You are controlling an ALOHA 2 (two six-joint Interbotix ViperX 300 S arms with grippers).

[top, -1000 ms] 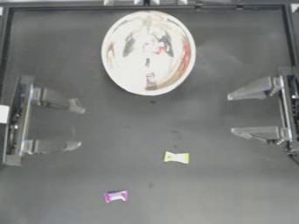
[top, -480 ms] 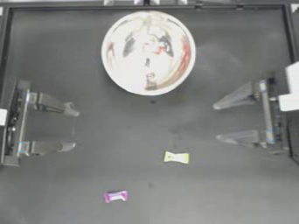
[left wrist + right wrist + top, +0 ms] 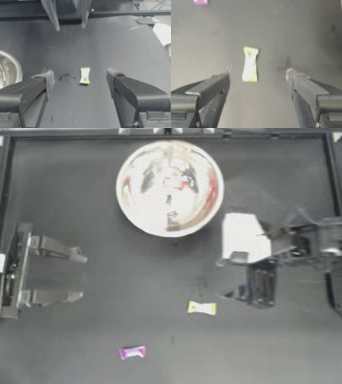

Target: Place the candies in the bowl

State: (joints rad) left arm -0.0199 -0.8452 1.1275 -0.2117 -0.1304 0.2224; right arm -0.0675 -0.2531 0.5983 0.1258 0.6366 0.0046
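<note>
Yellow-green candy point(image 3: 202, 308) and purple-pink candy point(image 3: 132, 352): two loose on tabletop point(image 3: 80, 338) (purple absent from left wrist view). Bowl point(image 3: 169, 188) far side. Right hand point(image 3: 231, 277) released near yellow-green; left hand point(image 3: 79, 277) released, parked.

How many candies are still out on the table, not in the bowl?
2. The yellow-green candy lies near the table's middle, just ahead of the open right gripper. The purple-pink candy lies nearer the front edge. Any inside the bowl are lost in reflections.

Right hand point(image 3: 229, 276) now out from the table's edge, jaws apart, near the yellow-green candy point(image 3: 202, 308).
</note>
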